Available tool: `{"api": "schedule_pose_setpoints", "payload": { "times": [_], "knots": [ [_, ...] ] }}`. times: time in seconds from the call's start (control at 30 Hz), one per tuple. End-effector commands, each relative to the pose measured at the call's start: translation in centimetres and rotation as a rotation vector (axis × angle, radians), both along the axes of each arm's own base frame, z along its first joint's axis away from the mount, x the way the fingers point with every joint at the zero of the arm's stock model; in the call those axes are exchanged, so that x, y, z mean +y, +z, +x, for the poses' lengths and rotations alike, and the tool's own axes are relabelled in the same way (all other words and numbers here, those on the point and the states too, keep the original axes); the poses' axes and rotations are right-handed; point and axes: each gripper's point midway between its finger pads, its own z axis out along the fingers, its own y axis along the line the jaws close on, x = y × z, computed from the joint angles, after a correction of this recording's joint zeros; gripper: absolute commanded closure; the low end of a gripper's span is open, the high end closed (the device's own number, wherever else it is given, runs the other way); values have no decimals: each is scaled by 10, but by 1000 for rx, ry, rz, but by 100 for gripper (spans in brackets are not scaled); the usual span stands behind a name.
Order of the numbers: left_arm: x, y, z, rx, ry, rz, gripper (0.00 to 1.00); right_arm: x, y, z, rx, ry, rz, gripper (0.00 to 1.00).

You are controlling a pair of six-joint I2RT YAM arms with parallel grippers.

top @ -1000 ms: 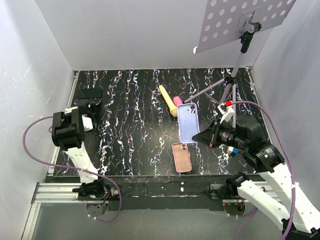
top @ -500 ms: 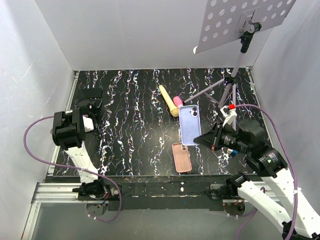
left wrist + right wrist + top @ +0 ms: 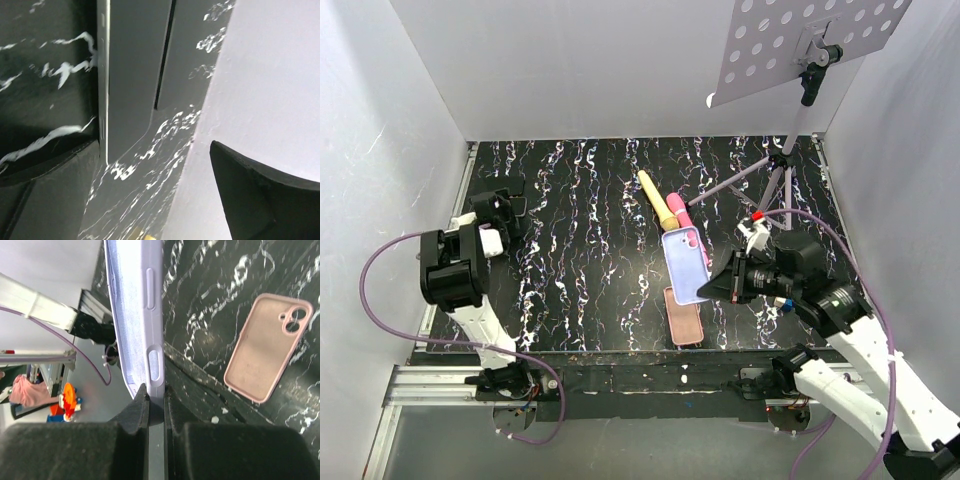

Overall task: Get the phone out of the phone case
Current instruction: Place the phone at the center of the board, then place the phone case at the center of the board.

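The left arm is folding back along the left wall, its wrist reaching away from the base toward the far-left corner of the black marbled surface (image 3: 580, 230). The left tool (image 3: 503, 205) is standing wide open and gripping nothing. Its wrist camera is showing a dark phone (image 3: 130, 75) with a silvery edge lying flat just ahead of the spread fingers, close to the white wall.

In the middle, a yellow stick (image 3: 653, 198) and a pink marker (image 3: 680, 212) are lying side by side.

The right arm is bending in from the right, forearm low, wrist pointing left. The right tool (image 3: 712, 287) is clamping shut on the long right edge of a lavender phone case. The right wrist camera is looking along that edge, showing its side buttons and the fingers pinching either face.

The pink phone case (image 3: 685, 318) is lying empty on the surface, hollow side up. From overhead, the lavender case's near end is overlapping the pink one's far end.

A tripod stand (image 3: 790, 150) carrying a perforated plate (image 3: 810, 45) is rising behind the right arm.
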Motion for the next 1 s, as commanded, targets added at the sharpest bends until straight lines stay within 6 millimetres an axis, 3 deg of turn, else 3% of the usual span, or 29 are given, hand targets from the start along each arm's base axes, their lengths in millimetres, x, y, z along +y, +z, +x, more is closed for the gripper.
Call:
{"api": "schedule_pose_setpoints", "payload": {
  "times": [0.0,0.17,0.3,0.37,0.53,0.63,0.73,0.83,0.97],
  "knots": [
    [-17,-5,-35,185,-56,-40,2,10,-20,-15,121,83,8,99],
    [-21,10,-56,265,-94,-18,2,18,-38,-22,206,98,26,99],
    [-41,16,-73,326,-201,-44,2,28,-55,-29,279,100,50,99],
    [-53,29,-82,298,-254,-12,2,35,-66,-35,316,117,53,99],
    [-112,74,-109,213,-543,198,2,56,-85,-48,349,141,78,99],
    [-158,111,-136,96,-718,340,2,65,-90,-49,347,138,57,99],
    [-195,132,-164,-25,-881,386,2,75,-102,-51,392,146,56,99],
    [-216,135,-193,-123,-979,319,2,74,-120,-41,418,57,14,99],
    [-225,150,-224,-223,-1038,295,3,75,-137,-33,426,0,16,99]
  ]
}}
